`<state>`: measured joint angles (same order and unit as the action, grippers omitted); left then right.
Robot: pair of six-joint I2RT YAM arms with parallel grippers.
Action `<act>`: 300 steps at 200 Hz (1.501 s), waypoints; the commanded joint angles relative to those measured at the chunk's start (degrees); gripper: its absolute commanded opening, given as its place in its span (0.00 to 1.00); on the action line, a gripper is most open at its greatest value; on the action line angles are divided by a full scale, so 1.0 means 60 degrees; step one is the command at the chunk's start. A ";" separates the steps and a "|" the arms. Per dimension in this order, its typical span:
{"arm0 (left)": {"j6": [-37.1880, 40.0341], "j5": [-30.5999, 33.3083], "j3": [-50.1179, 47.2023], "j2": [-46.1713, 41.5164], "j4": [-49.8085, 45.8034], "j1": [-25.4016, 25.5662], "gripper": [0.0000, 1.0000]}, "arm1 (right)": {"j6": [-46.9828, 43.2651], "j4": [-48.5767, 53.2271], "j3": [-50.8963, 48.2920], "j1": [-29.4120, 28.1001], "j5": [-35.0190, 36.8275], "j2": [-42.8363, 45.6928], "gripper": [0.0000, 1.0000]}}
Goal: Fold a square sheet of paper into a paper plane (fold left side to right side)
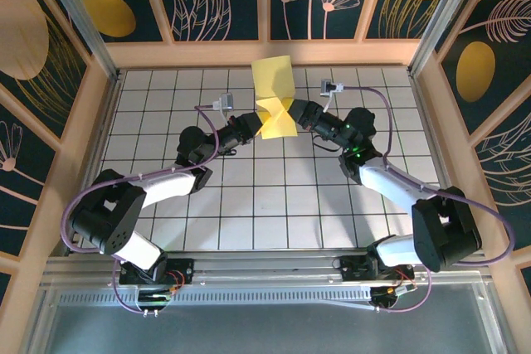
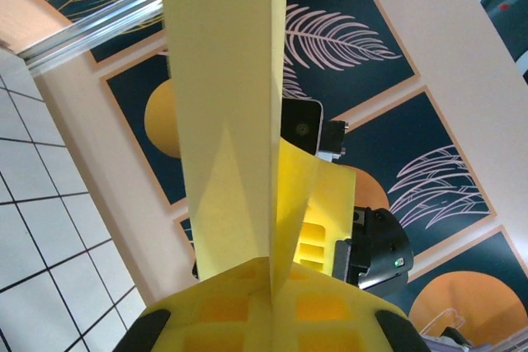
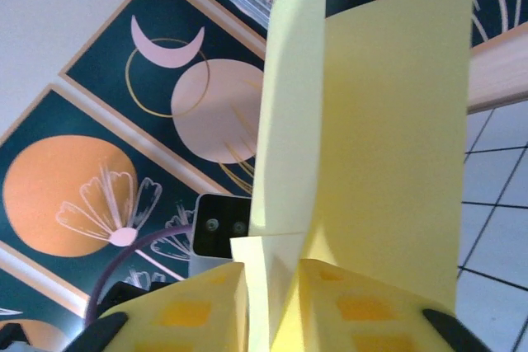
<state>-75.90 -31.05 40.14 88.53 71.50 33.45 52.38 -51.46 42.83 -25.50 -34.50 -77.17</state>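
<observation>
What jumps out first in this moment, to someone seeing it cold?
The creased yellow paper, held up above the far middle of the white grid table, stands out first. The left gripper and right gripper meet at its near part from either side, the left pinched shut on it.

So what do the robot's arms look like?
The left arm and right arm have white links and chunky black joints. A purple cable loops along each. The right one shows a small green light. The fingers are yellow with square dimples.
</observation>
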 commanded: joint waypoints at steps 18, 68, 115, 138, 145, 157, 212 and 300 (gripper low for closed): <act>0.1583 -0.0161 0.0481 -0.0956 -0.2250 0.0019 0.00 | -0.1975 0.2587 0.0375 0.0188 0.0946 0.1142 0.39; 0.6534 0.1304 0.3333 -0.1753 -1.1872 0.0049 0.00 | -0.5242 0.7936 0.1364 0.0221 0.5049 0.2112 0.59; 0.8324 0.4446 0.6143 -0.0516 -1.7858 0.1065 0.00 | -0.5961 0.9392 0.1458 0.0473 0.7857 0.2280 0.77; 0.7925 0.6960 0.7641 0.0644 -2.0394 0.1977 0.00 | -0.5976 0.9238 0.1276 0.0661 0.8023 0.2263 0.83; 0.7611 0.7842 0.8115 0.1019 -2.1216 0.2295 0.00 | -0.5974 0.9151 0.1215 0.0705 0.7969 0.2263 0.85; 0.6982 0.9086 0.8901 0.1783 -2.2392 0.2777 0.00 | -0.5976 0.9005 0.1128 0.0797 0.7873 0.2248 0.85; 0.4574 1.0979 1.0567 0.4201 -2.4212 0.4020 0.00 | -0.5975 0.8656 0.0920 0.1159 0.7263 0.2155 0.85; 0.4240 0.9492 0.9986 0.5342 -2.2449 0.4177 0.05 | -0.6064 0.8595 0.0451 0.1704 0.6638 0.2635 0.86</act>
<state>-49.69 29.76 100.90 120.53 -67.40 58.35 16.78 1.93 46.76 -16.01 6.98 -63.20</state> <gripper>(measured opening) 0.044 0.859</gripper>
